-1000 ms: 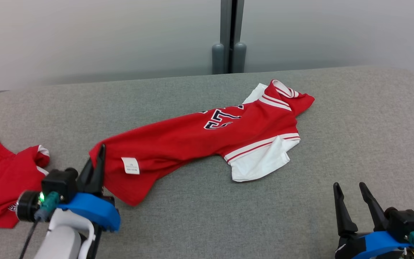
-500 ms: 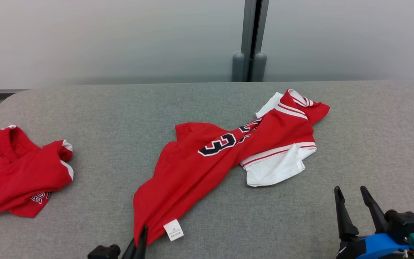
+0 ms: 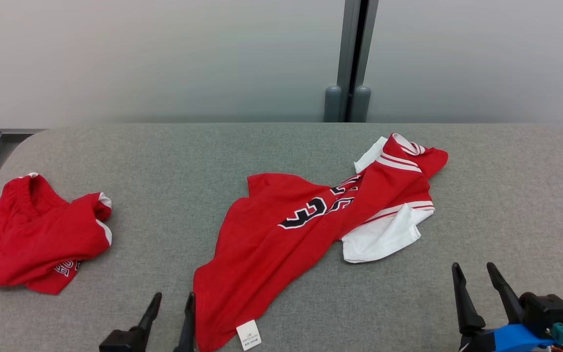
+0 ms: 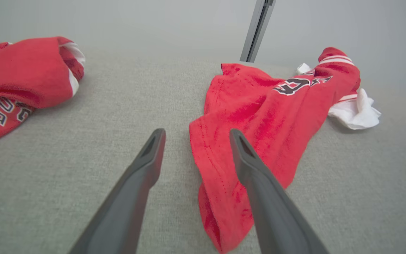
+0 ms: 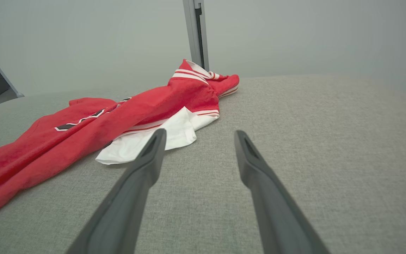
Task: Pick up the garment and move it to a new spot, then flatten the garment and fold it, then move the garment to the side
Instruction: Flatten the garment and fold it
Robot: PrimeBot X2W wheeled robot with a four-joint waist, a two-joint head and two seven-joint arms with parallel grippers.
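Hovering open-fingered beside the crumpled jersey, the left hand risks pinching doubled layers, likely twisting the cloth during flattening.

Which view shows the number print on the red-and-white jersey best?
Head view: the number print faces the camera from above, so the black 3 reads clearly. The left wrist view shows it small and skewed, far off. The right wrist view catches it at a grazing angle, unreadable.

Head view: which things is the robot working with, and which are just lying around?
For the job:
red jersey
left gripper, open at its hem
right gripper, open

Just lying about:
crumpled red garment, left side of the table
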